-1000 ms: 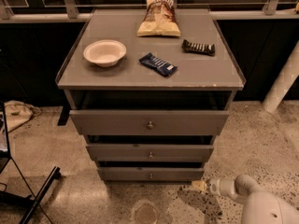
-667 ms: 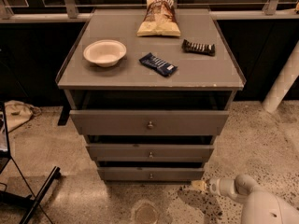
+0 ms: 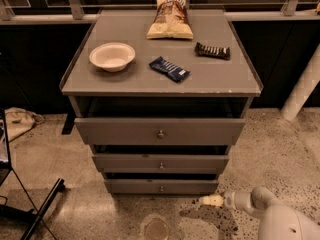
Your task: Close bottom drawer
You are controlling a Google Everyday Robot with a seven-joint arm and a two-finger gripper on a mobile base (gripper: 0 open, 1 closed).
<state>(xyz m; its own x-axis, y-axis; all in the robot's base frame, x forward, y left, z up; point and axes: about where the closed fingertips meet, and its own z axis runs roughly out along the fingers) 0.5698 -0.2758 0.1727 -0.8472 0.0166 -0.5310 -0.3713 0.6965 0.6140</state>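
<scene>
The grey cabinet has three drawers, all pulled out some way. The bottom drawer (image 3: pixel 161 186) has the narrowest, shortest front with a small round knob at its centre and sits just above the floor. The mid-width drawer (image 3: pixel 161 163) and the widest top drawer (image 3: pixel 160 131) are above it. My gripper (image 3: pixel 209 200) is low at the bottom right, just above the floor, right of and slightly in front of the bottom drawer's right end, pointing left. It is apart from the drawer.
On the cabinet top (image 3: pixel 225 81) lie a white bowl (image 3: pixel 112 56), a chip bag (image 3: pixel 170 18), a blue snack bar (image 3: pixel 169 68) and a dark snack bar (image 3: pixel 212 50). A black stand leg (image 3: pixel 42 209) is at the lower left. A white post (image 3: pixel 302 86) is at the right.
</scene>
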